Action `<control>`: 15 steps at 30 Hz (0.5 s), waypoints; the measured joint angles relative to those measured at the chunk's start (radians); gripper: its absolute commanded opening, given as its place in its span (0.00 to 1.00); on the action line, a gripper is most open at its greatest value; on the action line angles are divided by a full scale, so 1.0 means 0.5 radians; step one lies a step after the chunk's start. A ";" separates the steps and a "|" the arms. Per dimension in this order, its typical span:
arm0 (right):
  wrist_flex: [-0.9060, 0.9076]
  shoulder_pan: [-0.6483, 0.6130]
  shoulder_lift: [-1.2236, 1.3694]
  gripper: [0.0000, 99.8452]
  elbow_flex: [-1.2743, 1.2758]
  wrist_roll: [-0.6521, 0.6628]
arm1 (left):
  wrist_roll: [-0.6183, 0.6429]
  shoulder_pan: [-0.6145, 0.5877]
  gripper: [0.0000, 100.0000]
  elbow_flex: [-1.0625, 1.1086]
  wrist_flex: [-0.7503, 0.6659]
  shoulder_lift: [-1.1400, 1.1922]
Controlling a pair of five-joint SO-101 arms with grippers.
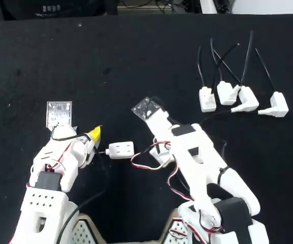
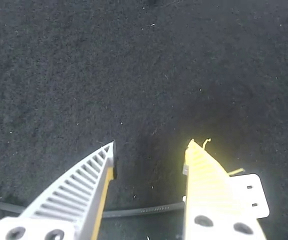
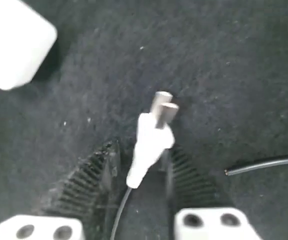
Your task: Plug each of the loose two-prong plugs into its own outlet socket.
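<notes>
While the right gripper (image 3: 141,150) is closing on the small white two-prong plug (image 3: 151,142), its prongs point past the nearby white rectangular outlet block (image 3: 14,45), and the left gripper (image 2: 151,145), spread wide and empty, sits just beside that block's opposite end.

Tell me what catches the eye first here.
The right pincer is closing on a white two-prong plug, prongs forward, near the white outlet block that lies between the arms. Farther back on that arm's side, four more plugs with black cords lie in a row. The left pincer hangs open beside the block.
</notes>
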 measured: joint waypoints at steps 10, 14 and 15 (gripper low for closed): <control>-0.031 0.000 0.000 0.01 -0.003 -0.092 | 0.000 0.000 0.22 0.000 0.000 0.000; 0.104 -0.006 -0.175 0.01 -0.028 -0.092 | 0.000 0.000 0.22 0.000 0.000 0.000; 0.178 -0.021 -0.267 0.01 -0.046 -0.092 | 0.000 0.000 0.22 0.000 0.000 0.000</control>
